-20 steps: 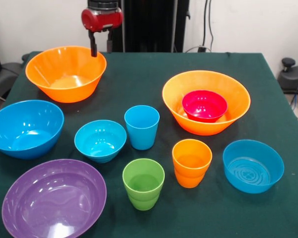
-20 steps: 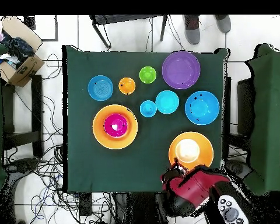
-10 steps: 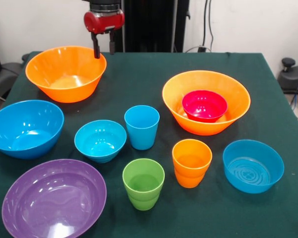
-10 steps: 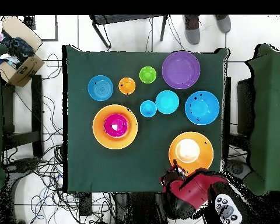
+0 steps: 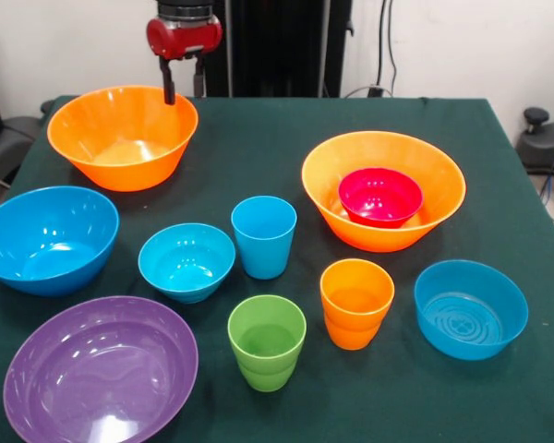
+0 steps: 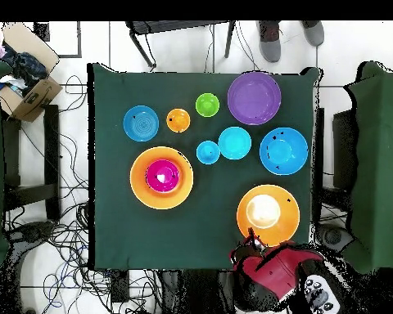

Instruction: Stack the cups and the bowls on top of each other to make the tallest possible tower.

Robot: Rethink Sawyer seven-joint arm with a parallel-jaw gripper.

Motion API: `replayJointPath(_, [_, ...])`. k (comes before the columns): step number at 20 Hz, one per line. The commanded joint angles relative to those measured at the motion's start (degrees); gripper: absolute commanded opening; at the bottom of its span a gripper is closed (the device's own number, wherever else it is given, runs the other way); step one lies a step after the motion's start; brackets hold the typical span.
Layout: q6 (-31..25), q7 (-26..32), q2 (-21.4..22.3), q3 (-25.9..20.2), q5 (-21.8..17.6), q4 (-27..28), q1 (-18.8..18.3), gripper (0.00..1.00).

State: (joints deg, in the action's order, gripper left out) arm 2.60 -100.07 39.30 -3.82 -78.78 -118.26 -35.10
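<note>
Our tool at the far orange bowl

Our tool (image 5: pixel 183 83) has slid sideways over the empty orange bowl's (image 5: pixel 120 138) far rim, fingers spread, holding nothing, so we think no grab has begun. The red bowl (image 5: pixel 380 197) sits inside the other orange bowl (image 5: pixel 383 189); the cups (image 5: pixel 264 236) stand alone on the desk (image 5: pixel 258 138).
</note>
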Motion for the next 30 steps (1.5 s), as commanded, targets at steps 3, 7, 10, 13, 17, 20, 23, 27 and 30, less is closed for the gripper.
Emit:
replayJointPath(3, [4.68, -3.11, -3.79, 1.43, 0.69, 6.36, 3.87, 1.0])
replayJointPath(7, [7.58, -2.2, -5.61, 4.28, 2.42, 7.35, 5.71, 1.0])
replayJointPath(10, [10.13, -1.13, -7.17, 6.85, 4.48, 8.07, 7.26, 1.0])
replayJointPath(13, [12.26, -0.44, -8.63, 9.03, 6.45, 8.6, 8.6, 1.0])
replayJointPath(17, [13.99, 0.2, -9.94, 10.64, 7.8, 9.05, 9.55, 1.0])
replayJointPath(20, [15.32, 0.68, -10.95, 11.95, 8.8, 9.62, 10.38, 1.0])
replayJointPath(23, [16.93, 1.56, -12.09, 13.66, 10.25, 10.4, 11.34, 1.0])
replayJointPath(27, [19.32, 2.93, -13.49, 15.67, 11.83, 11.29, 12.31, 1.0])
replayJointPath(30, [21.31, 4.27, -14.74, 17.57, 13.67, 12.01, 13.1, 1.0])
